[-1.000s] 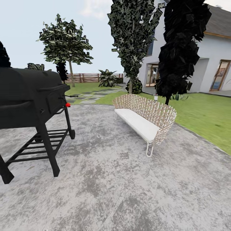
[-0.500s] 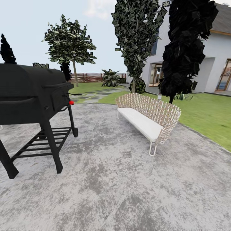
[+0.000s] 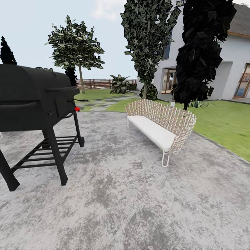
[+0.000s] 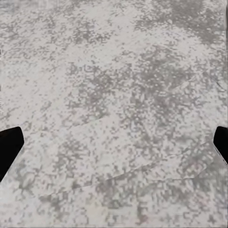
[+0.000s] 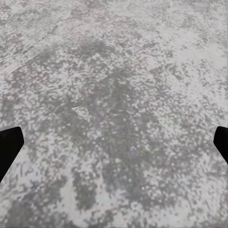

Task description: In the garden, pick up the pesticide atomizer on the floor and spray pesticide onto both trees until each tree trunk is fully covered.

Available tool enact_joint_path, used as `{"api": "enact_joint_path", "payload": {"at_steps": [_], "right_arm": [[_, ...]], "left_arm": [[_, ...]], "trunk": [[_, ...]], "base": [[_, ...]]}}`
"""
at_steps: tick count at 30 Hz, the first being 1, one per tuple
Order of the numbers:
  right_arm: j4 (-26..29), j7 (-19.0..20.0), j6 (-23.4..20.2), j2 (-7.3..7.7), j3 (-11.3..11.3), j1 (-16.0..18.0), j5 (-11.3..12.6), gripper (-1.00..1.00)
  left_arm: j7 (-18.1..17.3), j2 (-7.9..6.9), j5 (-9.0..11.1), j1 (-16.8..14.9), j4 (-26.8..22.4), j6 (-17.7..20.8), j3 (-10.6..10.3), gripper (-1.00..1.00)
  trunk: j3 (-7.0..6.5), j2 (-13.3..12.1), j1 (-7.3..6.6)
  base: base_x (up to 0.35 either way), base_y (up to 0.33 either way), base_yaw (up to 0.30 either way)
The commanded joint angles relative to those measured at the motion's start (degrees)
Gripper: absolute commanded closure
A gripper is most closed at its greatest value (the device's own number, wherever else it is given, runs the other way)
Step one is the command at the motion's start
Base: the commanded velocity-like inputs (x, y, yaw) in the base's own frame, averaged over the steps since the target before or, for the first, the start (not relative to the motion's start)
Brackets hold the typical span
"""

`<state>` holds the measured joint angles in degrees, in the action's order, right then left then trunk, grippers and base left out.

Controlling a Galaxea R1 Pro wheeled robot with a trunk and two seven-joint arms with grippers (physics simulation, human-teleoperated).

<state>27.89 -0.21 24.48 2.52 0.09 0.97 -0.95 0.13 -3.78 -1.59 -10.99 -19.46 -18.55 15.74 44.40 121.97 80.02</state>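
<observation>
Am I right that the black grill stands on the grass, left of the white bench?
Not quite. The grill stands on the grey paved patio, not on grass; the head view shows this. It is indeed left of the bench, and the lawn lies beyond the bench.

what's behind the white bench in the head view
Behind the bench lies green lawn, a dark-leaved tree and the white house. The bench's woven back hides the tree's base and the grass directly behind it.

Green garden lawn [image 3: 222, 126] lies beyond the patio, fenced far off.
</observation>
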Motion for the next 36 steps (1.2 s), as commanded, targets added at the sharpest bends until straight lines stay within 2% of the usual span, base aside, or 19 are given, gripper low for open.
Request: {"api": "enact_joint_path", "payload": {"at_steps": [1,4,5,6,8,15,24,36], "right_arm": [[1.6,0.0,0.0,-0.1,0.0,0.0,0.0,-1.0],[5.1,0.0,0.0,-0.12,-0.1,0.4,0.0,-1.0],[5.2,0.0,0.0,-0.11,-0.1,0.4,0.0,-1.0],[5.5,0.0,0.0,0.0,-0.2,0.5,-0.1,-1.0],[5.4,0.1,-0.1,0.09,-0.2,0.5,-0.1,-1.0],[5.3,0.2,-0.1,0.12,-0.1,0.5,-0.2,-1.0],[5.2,0.3,-0.1,0.06,0.1,0.5,-0.2,-1.0],[4.7,0.0,-0.1,0.15,-0.3,0.5,0.0,-1.0]], "left_arm": [[0.1,-1.46,-3.4,-2.4,-1.8,0.6,0.1,-1.0],[-0.2,-1.65,-4.5,-3.0,-1.7,0.6,0.2,-1.0],[-0.2,-1.63,-4.5,-2.9,-1.6,0.5,0.2,-1.0],[-0.3,-1.08,-4.7,-2.8,1.3,0.0,0.2,-1.0],[-0.3,-1.03,-4.7,-2.7,2.7,-0.3,0.2,-1.0],[-0.2,-0.94,-4.6,-2.7,3.3,-0.3,0.2,-1.0],[-0.2,-0.88,-4.4,-2.8,5.2,-0.3,0.3,-1.0],[-0.2,-0.87,-4.4,-2.8,5.4,-0.3,0.3,-1.0]], "trunk": [[0.19,0.4,0.23],[0.73,1.6,0.89],[0.91,2.0,1.11],[0.91,2.0,1.11],[0.91,2.0,1.11],[0.91,2.0,1.11],[0.91,2.0,1.11],[0.92,2.0,1.11]], "base": [[0.0,0.0,0.0],[0.0,0.0,0.0],[0.0,0.0,0.0],[0.0,0.0,0.0],[0.0,0.0,0.0],[0.075,0.0,0.0],[0.311,0.0,0.0],[0.34,0.0,0.001]]}}
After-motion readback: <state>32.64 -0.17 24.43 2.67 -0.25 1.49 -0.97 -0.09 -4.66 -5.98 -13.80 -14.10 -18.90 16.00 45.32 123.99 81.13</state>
